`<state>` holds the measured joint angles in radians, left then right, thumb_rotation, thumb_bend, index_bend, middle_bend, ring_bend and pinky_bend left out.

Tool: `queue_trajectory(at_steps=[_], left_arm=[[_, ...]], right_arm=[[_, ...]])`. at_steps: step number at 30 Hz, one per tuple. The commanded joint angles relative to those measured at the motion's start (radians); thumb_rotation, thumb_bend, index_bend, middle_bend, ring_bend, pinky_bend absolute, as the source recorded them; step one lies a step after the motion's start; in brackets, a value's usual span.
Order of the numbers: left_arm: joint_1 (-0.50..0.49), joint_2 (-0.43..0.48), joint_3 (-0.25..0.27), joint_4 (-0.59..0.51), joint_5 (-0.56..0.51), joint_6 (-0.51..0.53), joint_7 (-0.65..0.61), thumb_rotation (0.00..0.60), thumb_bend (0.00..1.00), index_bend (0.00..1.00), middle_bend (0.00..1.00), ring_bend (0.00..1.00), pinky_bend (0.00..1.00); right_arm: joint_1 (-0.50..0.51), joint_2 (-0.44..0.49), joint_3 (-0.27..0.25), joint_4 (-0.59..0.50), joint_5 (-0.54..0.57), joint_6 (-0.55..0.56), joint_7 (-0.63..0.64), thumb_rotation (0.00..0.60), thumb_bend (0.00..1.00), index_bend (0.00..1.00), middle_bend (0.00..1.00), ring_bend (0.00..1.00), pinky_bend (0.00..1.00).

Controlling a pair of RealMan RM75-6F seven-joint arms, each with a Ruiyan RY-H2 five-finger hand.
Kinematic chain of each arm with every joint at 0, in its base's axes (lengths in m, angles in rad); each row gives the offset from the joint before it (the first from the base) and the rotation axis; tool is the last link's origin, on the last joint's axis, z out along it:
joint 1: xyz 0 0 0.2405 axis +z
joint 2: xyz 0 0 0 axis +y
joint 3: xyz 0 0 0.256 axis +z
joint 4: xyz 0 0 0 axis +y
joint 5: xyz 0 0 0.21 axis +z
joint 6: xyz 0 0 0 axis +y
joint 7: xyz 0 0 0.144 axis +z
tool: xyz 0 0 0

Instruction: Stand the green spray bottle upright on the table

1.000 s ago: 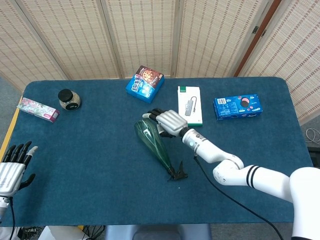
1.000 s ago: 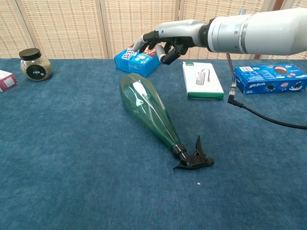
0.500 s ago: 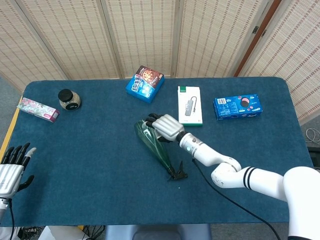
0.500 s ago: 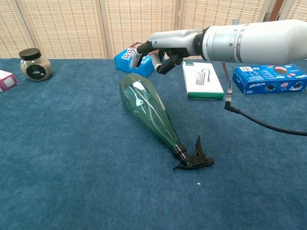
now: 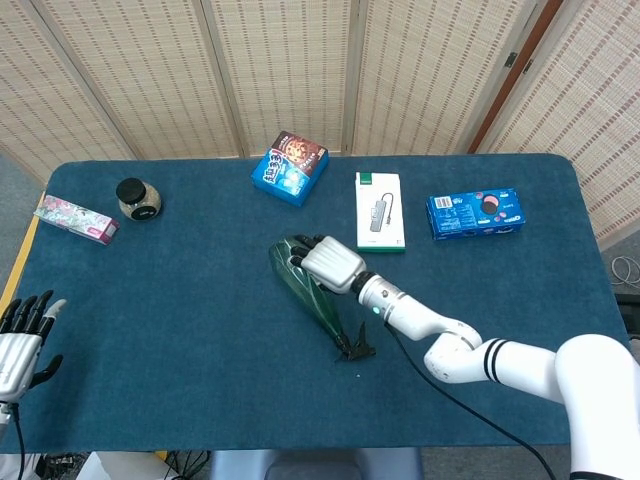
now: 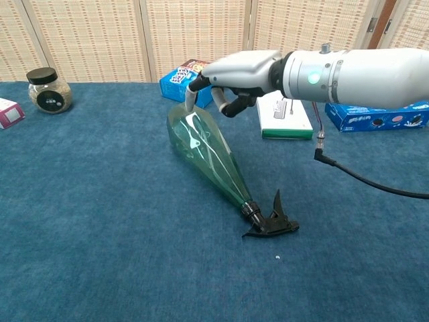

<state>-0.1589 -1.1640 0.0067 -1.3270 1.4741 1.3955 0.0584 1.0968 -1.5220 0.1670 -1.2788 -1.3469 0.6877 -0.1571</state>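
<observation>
While the green spray bottle (image 6: 206, 155) lies on its side mid-surface, black trigger head toward the robot, nothing is stood up yet. Right hand (image 6: 231, 75): fingers curled, apart, at the wide base, no grip; grasping and uprighting remain.

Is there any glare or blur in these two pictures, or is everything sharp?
Head view: even, soft light, all sharp, only faint shadows beside the green spray bottle. Chest view: pale streaks of reflected light run along the bottle's glossy body, and the right hand above its wide end looks crisp, not smeared.
</observation>
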Motion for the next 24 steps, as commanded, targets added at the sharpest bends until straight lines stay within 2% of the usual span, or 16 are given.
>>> queue_trajectory(at_steps=[1, 13, 24], left_arm=[[0.003, 0.001, -0.001, 0.0, -0.001, 0.001, -0.001, 0.6, 0.28, 0.0, 0.0, 0.0, 0.0], [0.02, 0.007, -0.002, -0.005, -0.01, 0.003, 0.004, 0.6, 0.28, 0.0, 0.0, 0.0, 0.0], [0.036, 0.006, -0.004, -0.002, -0.013, 0.01, -0.004, 0.6, 0.28, 0.0, 0.0, 0.0, 0.0]], right_arm=[[0.009, -0.02, -0.009, 0.023, -0.025, 0.017, -0.029, 0.6, 0.91, 0.3, 0.25, 0.09, 0.28], [0.047, -0.07, -0.022, 0.078, -0.074, 0.004, -0.044, 0.6, 0.92, 0.3, 0.25, 0.09, 0.28], [0.08, -0.105, -0.02, 0.111, -0.042, -0.043, -0.13, 0.6, 0.92, 0.31, 0.25, 0.09, 0.27]])
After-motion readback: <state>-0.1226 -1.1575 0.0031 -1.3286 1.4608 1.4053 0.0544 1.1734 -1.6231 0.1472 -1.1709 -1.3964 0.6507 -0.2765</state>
